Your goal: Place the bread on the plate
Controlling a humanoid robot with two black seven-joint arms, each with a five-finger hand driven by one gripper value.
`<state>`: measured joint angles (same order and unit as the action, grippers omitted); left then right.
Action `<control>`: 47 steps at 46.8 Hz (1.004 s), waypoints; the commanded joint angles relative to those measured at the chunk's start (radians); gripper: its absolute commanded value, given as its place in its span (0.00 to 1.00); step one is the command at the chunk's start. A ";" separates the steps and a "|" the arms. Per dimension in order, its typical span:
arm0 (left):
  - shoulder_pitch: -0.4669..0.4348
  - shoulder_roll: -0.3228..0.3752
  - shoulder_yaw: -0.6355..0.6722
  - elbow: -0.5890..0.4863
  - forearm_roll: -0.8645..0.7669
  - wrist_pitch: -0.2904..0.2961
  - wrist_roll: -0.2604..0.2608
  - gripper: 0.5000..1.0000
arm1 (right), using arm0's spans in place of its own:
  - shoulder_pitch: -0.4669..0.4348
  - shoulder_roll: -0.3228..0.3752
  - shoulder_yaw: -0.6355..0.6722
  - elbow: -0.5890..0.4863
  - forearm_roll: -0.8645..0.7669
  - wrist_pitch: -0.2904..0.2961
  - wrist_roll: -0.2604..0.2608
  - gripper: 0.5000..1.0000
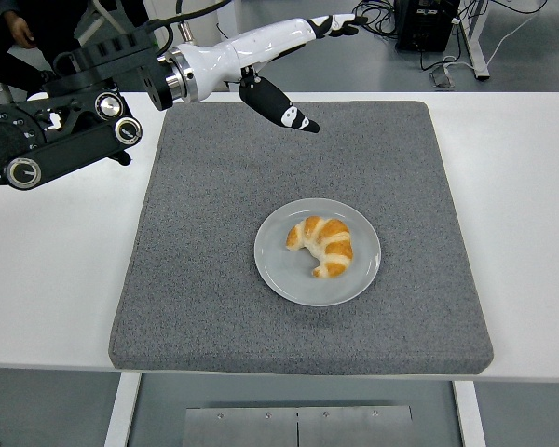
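Observation:
A golden croissant lies on a round grey plate, which sits on the grey mat right of centre. My left hand is raised over the mat's far edge, well away from the plate. Its white fingers stretch out straight and the black thumb points down toward the mat. It holds nothing. The right arm does not show.
The grey mat covers most of the white table. My left arm's black joints hang over the table's far left. A person's hand shows at the top left. Cables and a black box lie on the floor behind.

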<state>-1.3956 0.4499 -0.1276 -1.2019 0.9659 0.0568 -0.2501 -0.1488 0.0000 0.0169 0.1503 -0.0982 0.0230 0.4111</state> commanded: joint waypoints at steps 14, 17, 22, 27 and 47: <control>0.020 0.035 -0.026 0.005 -0.286 -0.003 0.005 0.95 | 0.000 0.000 0.000 0.000 0.000 0.000 0.000 1.00; 0.039 0.039 -0.040 0.008 -0.349 -0.002 0.002 0.95 | 0.000 0.000 0.000 0.000 0.000 0.000 0.000 1.00; 0.092 0.039 -0.102 0.008 -0.433 -0.005 0.002 0.95 | 0.000 0.000 0.000 0.000 0.000 0.000 0.000 1.00; 0.136 0.035 -0.158 0.019 -0.446 -0.005 0.008 0.95 | 0.000 0.000 0.000 0.000 0.000 0.000 0.001 1.00; 0.274 -0.066 -0.247 0.243 -0.521 -0.005 0.008 0.95 | 0.000 0.000 0.000 0.000 0.000 0.000 0.000 1.00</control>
<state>-1.1356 0.4008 -0.3702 -0.9952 0.4702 0.0535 -0.2410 -0.1487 0.0000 0.0169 0.1503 -0.0981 0.0230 0.4113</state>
